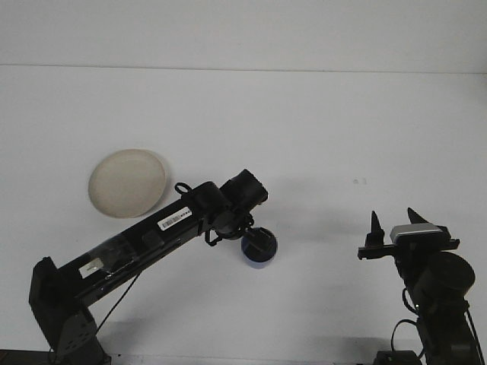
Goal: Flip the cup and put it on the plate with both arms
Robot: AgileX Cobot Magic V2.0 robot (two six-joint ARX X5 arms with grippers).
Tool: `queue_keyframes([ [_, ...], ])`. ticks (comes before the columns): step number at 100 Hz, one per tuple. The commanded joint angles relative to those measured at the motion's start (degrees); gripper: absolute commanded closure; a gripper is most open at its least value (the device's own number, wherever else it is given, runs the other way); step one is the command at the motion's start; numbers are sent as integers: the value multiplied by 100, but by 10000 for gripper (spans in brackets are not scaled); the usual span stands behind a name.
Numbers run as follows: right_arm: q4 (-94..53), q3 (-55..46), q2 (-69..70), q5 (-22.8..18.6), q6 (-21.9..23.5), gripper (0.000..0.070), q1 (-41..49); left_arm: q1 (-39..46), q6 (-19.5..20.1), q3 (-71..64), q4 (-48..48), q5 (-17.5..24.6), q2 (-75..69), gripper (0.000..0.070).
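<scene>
— Where is your left claw just now?

— My left gripper (257, 240) is low in the middle of the frame, at the end of my arm, which runs up from the lower left corner on a long slant. The tip sits right over the mouth of the blue cup (259, 252), and from above it covers part of the opening.

— Spread, or pinching the cup?

— I cannot tell. The wrist and the dark body of the claw hide the tips, and everything there is black against the dark blue inside of the cup. Whether I touch the rim I cannot say.

— And the cup itself?

— It stands on the white table (304, 137), just below and slightly right of the frame's centre, mouth facing up, its lower rim showing paler beneath my claw.

— The plate?

— The cream plate (127, 182) lies at the left, a little above the middle height, well apart from the cup. My arm passes below and to the right of it without covering it.

— Your other claw?

— My right gripper (393, 221) is at the lower right, pointing toward the top of the frame, its two dark fingers (374, 225) spread with bare table between them, gripping nothing.
</scene>
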Motion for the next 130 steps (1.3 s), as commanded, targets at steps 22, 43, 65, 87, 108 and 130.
queue_keyframes([
  [22,52,66,9,20,-37,206,9,-68,142,140,-57,31,542,197],
  [43,52,66,9,20,-39,206,9,-68,205,140,-20,31,608,263],
  [65,52,66,9,20,-37,206,9,-66,332,140,-31,31,629,502],
  [87,52,66,9,20,-37,206,9,-98,459,140,-39,31,638,694],
  [108,52,66,9,20,-37,206,9,-98,463,208,-105,31,638,694],
  [130,50,66,9,20,-37,206,9,13,675,1010,-739,-31,636,693],
])
